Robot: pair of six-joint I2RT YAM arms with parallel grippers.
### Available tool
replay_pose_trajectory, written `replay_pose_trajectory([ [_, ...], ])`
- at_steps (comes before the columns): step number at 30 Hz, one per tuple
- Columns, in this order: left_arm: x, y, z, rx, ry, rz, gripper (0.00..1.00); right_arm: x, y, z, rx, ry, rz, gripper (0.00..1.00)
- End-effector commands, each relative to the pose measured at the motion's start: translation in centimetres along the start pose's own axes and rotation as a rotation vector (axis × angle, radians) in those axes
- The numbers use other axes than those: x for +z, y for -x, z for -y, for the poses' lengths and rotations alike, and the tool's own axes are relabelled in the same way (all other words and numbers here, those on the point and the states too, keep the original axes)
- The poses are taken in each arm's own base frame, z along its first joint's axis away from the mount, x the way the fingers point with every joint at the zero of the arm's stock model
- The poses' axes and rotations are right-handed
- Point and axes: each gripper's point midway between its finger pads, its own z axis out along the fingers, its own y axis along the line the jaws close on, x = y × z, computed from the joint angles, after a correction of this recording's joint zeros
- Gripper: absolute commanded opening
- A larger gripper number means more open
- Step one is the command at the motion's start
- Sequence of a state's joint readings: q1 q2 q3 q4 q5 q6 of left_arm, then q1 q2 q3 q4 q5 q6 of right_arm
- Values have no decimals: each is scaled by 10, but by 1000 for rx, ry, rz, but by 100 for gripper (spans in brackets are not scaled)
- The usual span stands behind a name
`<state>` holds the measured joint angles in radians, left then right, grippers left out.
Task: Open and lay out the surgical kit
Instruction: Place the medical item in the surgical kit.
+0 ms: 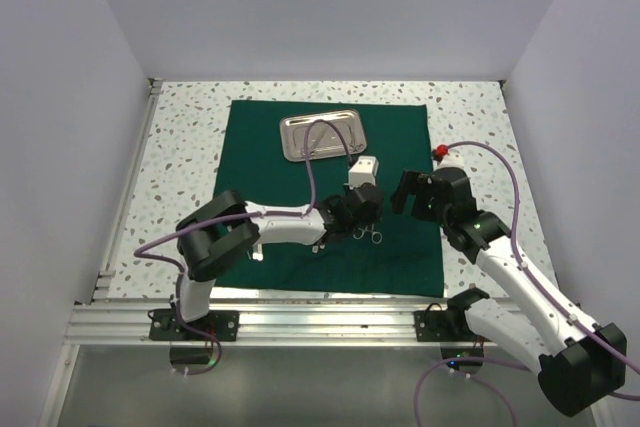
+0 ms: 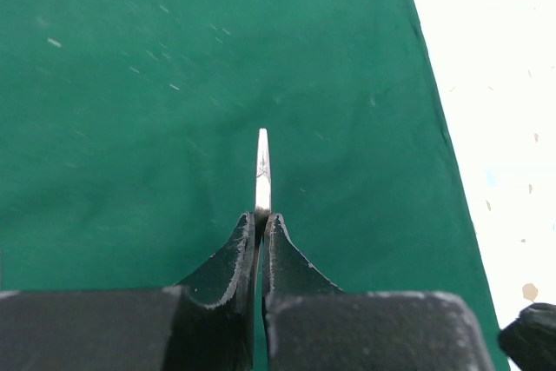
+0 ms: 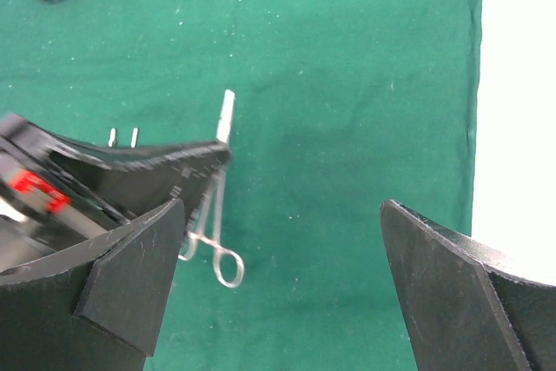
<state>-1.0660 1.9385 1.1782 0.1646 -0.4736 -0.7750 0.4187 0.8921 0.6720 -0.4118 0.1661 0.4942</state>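
Green cloth wrap (image 1: pixel 395 137), flat and outspread

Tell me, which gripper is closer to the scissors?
Left. The left gripper is pinching the scissors. The right gripper is open and sits off to the scissors' right, not touching them.

The left arm (image 1: pixel 280 222) is seen stretched low from the lower left toward mid-frame of the top view, with its elbow folded back near the base. The left gripper (image 2: pixel 262 219) is clamped tight, and thin silver scissors (image 2: pixel 262 167) are pinched between its fingers. The right arm (image 1: pixel 510 267) is angled up from the lower right. The right gripper (image 3: pixel 282 206) is held wide open, just right of the left one.
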Motion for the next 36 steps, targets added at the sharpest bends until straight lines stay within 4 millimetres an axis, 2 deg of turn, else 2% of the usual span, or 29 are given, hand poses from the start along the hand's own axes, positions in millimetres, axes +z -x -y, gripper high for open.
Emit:
replay_pose_trajectory([
  [1, 0, 19, 35, -103, -58, 79, 0, 0, 2, 4, 10, -23, 11, 98],
  [11, -8, 2, 55, -195, -73, 33, 0, 1, 2, 4, 9, -23, 7, 98],
  [19, -9, -25, 72, -206, -57, -13, 0, 1, 0, 3, 6, -18, 1, 99],
  [25, -7, -33, 74, -188, -49, -31, 15, 0, 0, 2, 6, -13, 0, 98],
  [30, -16, -14, 82, -135, -66, 14, 37, 0, 0, 2, 7, -13, 0, 98],
  [33, -19, -3, 83, -82, -49, 48, 42, -1, 1, 2, 8, -11, 4, 98],
  [36, -23, 15, 80, -16, -27, 96, 43, -3, 2, 4, 10, -17, 11, 98],
])
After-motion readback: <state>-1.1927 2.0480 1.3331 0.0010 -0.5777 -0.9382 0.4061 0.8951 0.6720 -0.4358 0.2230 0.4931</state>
